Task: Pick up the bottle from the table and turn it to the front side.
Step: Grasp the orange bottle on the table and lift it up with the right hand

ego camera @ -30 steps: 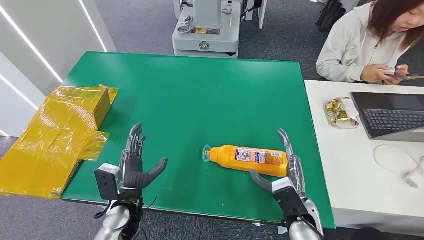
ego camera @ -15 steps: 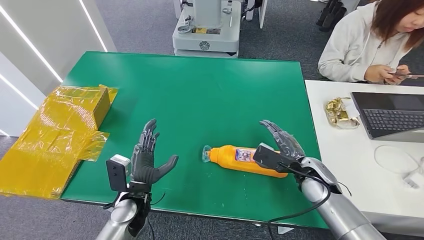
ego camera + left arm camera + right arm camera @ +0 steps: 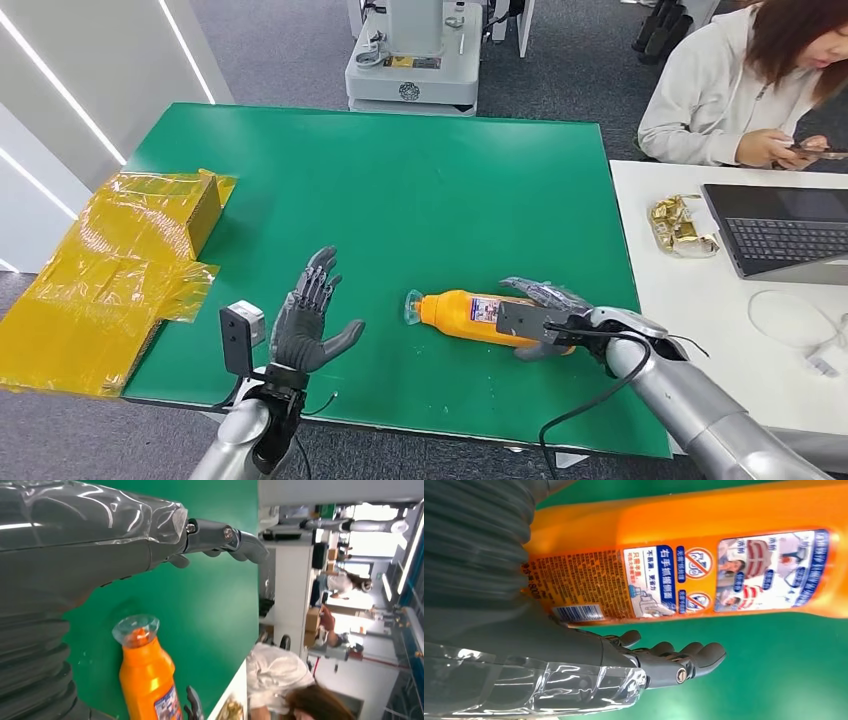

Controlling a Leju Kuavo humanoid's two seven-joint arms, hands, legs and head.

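While bottle lies, barcode label upward

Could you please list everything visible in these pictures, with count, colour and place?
bottle: one, orange, lying on its side near the table's front edge, clear cap toward the left hand
table: one, green
wrapped boxes: yellow film, at the table's left edge
white desk: one, right of the table
laptop: one, dark, on the desk
person: one, seated beyond the desk
left hand: fingers apart, holding nothing
right hand: at the bottle's base end, grip unclear
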